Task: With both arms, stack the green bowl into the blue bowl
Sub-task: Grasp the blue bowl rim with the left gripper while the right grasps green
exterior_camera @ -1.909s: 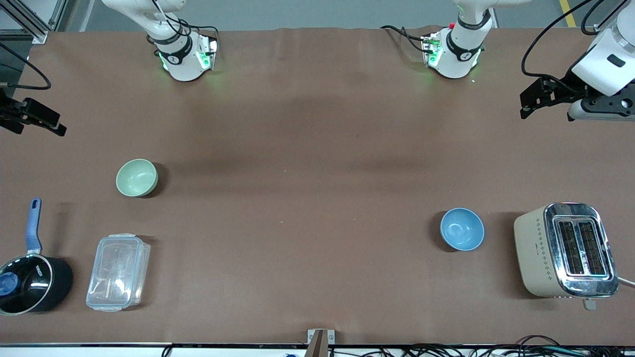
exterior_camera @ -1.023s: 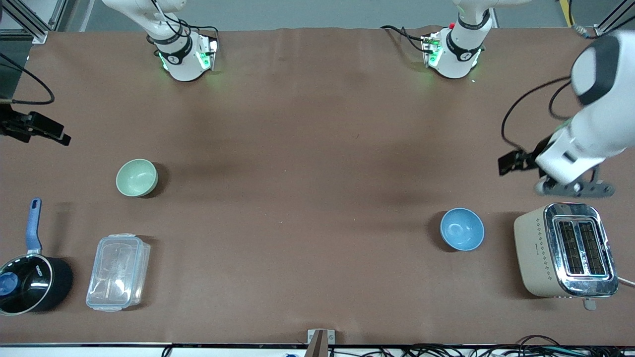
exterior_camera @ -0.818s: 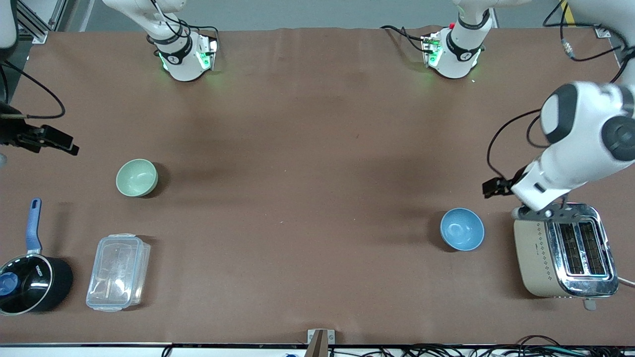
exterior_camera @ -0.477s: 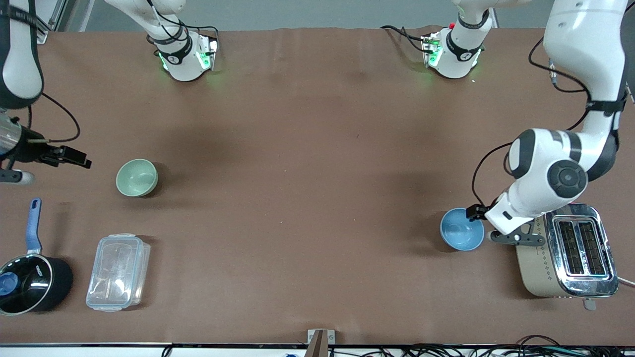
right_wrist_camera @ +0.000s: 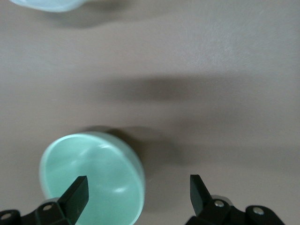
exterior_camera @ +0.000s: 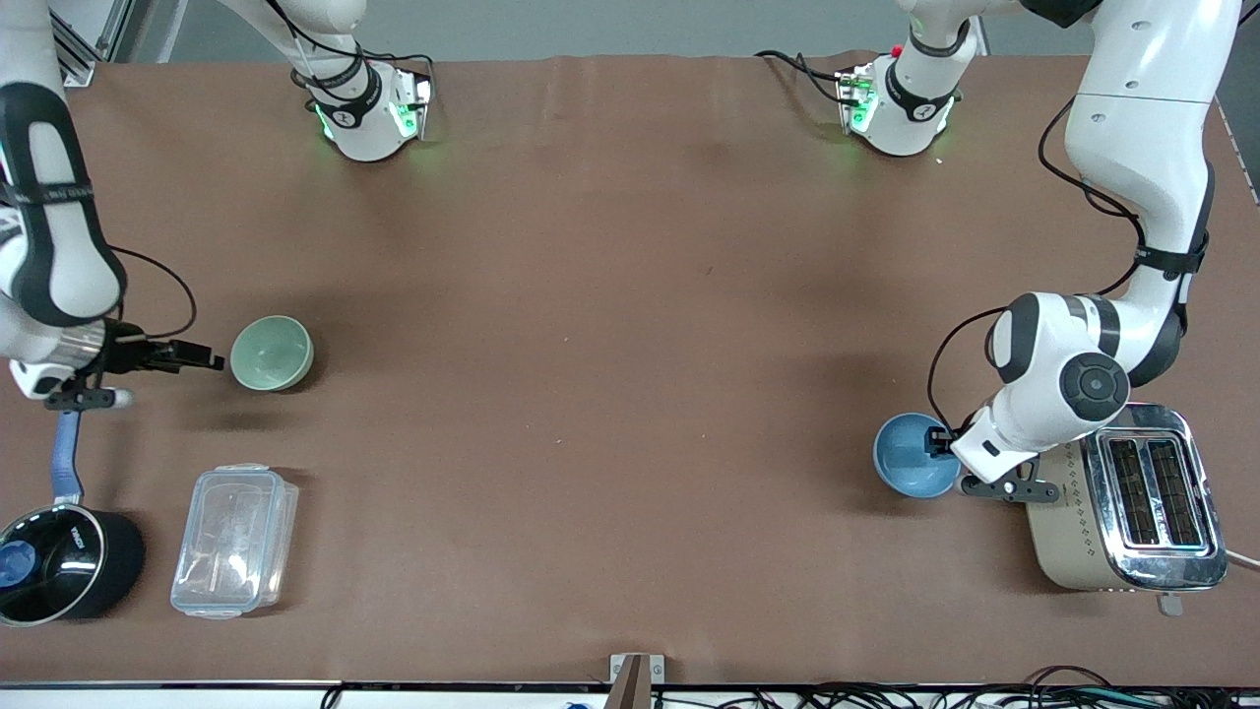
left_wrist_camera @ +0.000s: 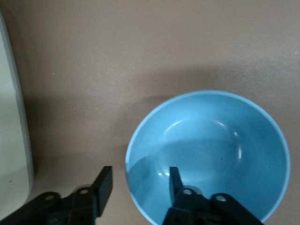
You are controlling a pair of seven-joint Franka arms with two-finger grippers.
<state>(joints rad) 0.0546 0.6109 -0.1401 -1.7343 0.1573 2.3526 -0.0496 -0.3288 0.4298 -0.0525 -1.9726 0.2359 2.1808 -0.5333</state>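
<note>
- The left gripper (left_wrist_camera: 139, 180) is spread open astride the blue bowl's (exterior_camera: 913, 455) rim beside the toaster (exterior_camera: 1122, 497), one finger inside and one outside.
- The right gripper (right_wrist_camera: 138, 191) is wide open, holding nothing, beside the green bowl (exterior_camera: 272, 352) near the saucepan (exterior_camera: 57, 551).

Left gripper (exterior_camera: 940, 440) at blue bowl (exterior_camera: 911, 458) rim, right gripper (exterior_camera: 202, 358) seemingly beside green bowl (exterior_camera: 272, 352)

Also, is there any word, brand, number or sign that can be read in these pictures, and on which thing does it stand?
Black saucepan: a small white mark on its glass lid, too small to read.
Toaster: a faint mark and a diamond pattern on its side, no readable text.
Green bowl, blue bowl, clear plastic box: none.
</note>
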